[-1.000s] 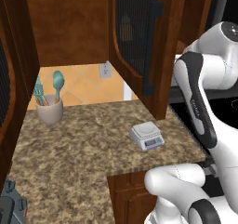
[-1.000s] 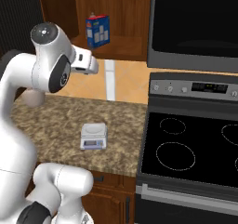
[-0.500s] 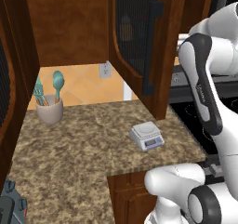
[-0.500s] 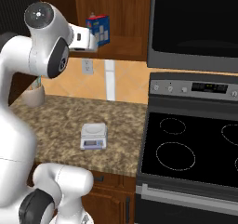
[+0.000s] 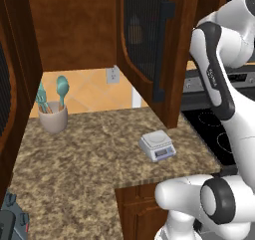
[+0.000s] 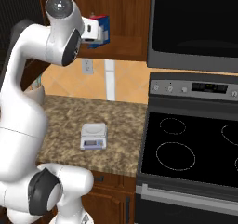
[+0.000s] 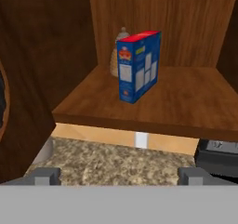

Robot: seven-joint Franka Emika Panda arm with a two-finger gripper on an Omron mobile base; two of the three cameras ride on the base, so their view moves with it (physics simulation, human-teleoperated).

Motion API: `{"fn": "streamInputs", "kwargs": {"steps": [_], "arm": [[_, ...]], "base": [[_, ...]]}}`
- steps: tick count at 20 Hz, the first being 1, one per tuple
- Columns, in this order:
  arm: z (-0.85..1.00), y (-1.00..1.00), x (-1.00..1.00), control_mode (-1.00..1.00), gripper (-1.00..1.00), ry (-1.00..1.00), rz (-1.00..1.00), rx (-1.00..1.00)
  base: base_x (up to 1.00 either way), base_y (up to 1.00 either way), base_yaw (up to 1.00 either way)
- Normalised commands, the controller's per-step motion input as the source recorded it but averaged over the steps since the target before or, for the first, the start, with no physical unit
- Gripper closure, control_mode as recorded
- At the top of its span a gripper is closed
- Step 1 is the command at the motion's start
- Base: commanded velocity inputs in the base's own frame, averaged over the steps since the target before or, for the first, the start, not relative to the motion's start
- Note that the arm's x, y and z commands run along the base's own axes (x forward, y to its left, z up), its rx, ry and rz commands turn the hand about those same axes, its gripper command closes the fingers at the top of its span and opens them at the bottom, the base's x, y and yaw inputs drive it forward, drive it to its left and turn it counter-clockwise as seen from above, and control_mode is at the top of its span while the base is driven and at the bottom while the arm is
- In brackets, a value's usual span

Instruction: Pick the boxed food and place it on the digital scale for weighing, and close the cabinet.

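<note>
A speckled brown granite bench [image 5: 89,159] runs under a reddish-brown wall cabinet [image 5: 74,30], with an orange tiled wall and a white outlet [image 5: 113,75] behind it and a black stove [image 6: 195,148] butting against the bench's right end. The digital scale [image 5: 157,145] sits flat near the bench's front right corner, its top platform bare, well apart from the beige utensil cup [image 5: 53,117] holding teal spoons at the back left. The cabinet door [image 5: 149,50], with its dark mesh panel and long bar handle, stands swung out over the right part of the bench. Inside, on the wooden shelf [image 7: 186,102], the boxed food [image 7: 138,66] stands upright a little back from the shelf's front edge; from the hand view it reads blue with a red top, turned corner-on. A pale bottle [image 7: 118,51] stands just behind it, touching or nearly so; the angle makes that hard to judge. The gripper [image 7: 118,174] hangs in front of the shelf and above its edge, jaws spread wide, holding nothing and touching nothing, the box well ahead of its tips. The shelf to the right of the box is bare wood up to the side wall, and the door's inner face lies close on the left in the hand view.
</note>
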Motion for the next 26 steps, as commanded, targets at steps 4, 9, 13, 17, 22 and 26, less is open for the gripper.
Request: {"fn": "streamInputs", "kwargs": {"steps": [4,9,13,17,22,26], "arm": [[0.0,0.24,0.43,-1.0,-1.0,0.0,0.01,0.0],[0.0,0.25,0.53,-1.0,-1.0,0.0,0.0,0.0],[0.0,0.01,0.54,-1.0,-1.0,0.0,0.0,0.0],[0.0,0.0,0.54,-1.0,-1.0,0.01,0.0,0.0],[0.0,0.03,0.52,-1.0,-1.0,0.02,0.0,0.0],[0.0,0.03,0.45,-1.0,-1.0,0.03,0.0,0.0]], "base": [[0.0,0.0,0.0],[0.0,0.0,0.0],[0.0,0.0,0.0],[0.0,0.0,0.0],[0.0,0.0,0.0],[0.0,0.0,0.0]]}}
